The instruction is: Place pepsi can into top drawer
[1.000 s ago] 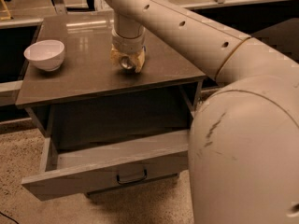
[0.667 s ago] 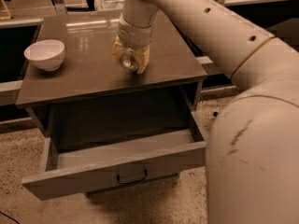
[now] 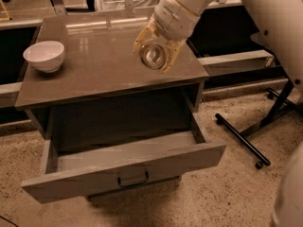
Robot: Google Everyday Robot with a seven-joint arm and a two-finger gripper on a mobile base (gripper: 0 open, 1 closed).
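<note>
A moment ago the robot's pale two-finger gripper point(image 3: 154, 58) was down on the flat grey-brown countertop point(image 3: 94, 79), at the small aluminium pepsi can point(image 3: 151, 55). Now it has come up off the surface and swung toward the front right edge, tilted. The can is pinched between its yellowish fingers, round silver end facing me. So the pick-up looks done and the carry has begun.

The wide, shallow grey top drawer point(image 3: 94, 175), with its small dark bar handle, stands pulled open below, nothing visible in it. The can hangs above the counter's front edge, not yet over the drawer. The round white ceramic bowl point(image 3: 44, 56) sits well apart at the left.
</note>
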